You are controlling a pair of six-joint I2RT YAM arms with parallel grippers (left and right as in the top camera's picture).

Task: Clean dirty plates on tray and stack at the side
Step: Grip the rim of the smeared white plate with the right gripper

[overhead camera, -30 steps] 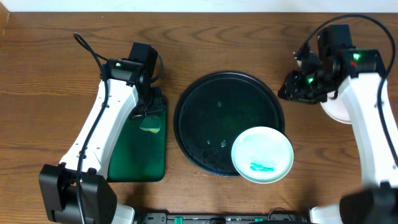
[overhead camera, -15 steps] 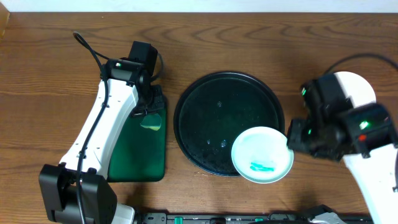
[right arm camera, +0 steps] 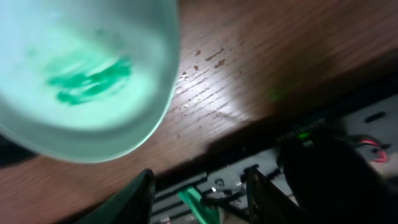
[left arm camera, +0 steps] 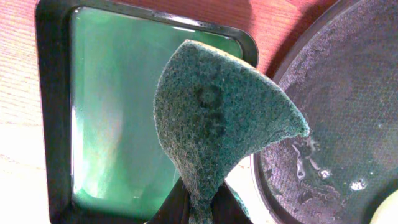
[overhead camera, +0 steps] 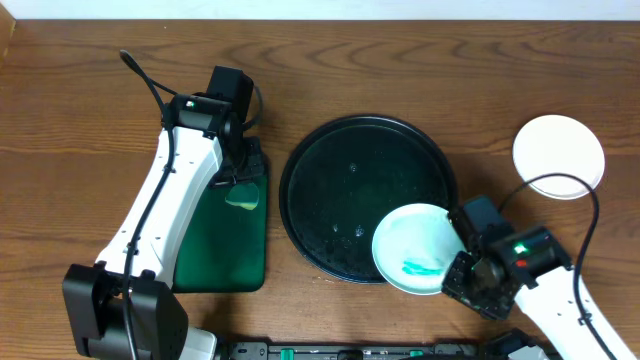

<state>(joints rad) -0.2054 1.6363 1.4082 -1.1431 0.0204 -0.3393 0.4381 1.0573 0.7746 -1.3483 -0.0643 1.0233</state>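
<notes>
**Inspector:** Location of the round black tray [overhead camera: 350, 170]?

**Assistant:** Centre of the overhead view, on the wooden table [overhead camera: 80, 100]. Its surface is glossy, with scattered droplets in the lower half.

**Inspector:** Plates observed?

**Assistant:** 2. 1 mint-green plate [overhead camera: 425, 240] lies at the tray's lower right, overlapping the rim and reaching out over the table. A teal smear sits in its lower part. 1 white plate [overhead camera: 559, 155] lies on the table in the upper right of the frame, well apart from the tray. Whether anything lies beneath it cannot be told.

**Inspector:** Left pincer?

**Assistant:** The left pincer [left arm camera: 198, 208] is clamped on a green scouring sponge [left arm camera: 217, 124], gripping it at the bottom edge of the wrist view. The sponge stands up and curls to a point toward the right. It hangs above the right part of the dark-green rectangular tray [overhead camera: 215, 245], just beside the black tray's left rim.

**Inspector:** Right pincer?

**Assistant:** The right pincer [right arm camera: 199, 196] is partly open, with nothing between its 2 fingers [right arm camera: 127, 202]. In its wrist view the smeared plate fills the upper left, and the fingers show at the bottom edge, apart from it. Overhead, that arm sits at the lower right, just beside the mint-green plate's right edge.
</notes>
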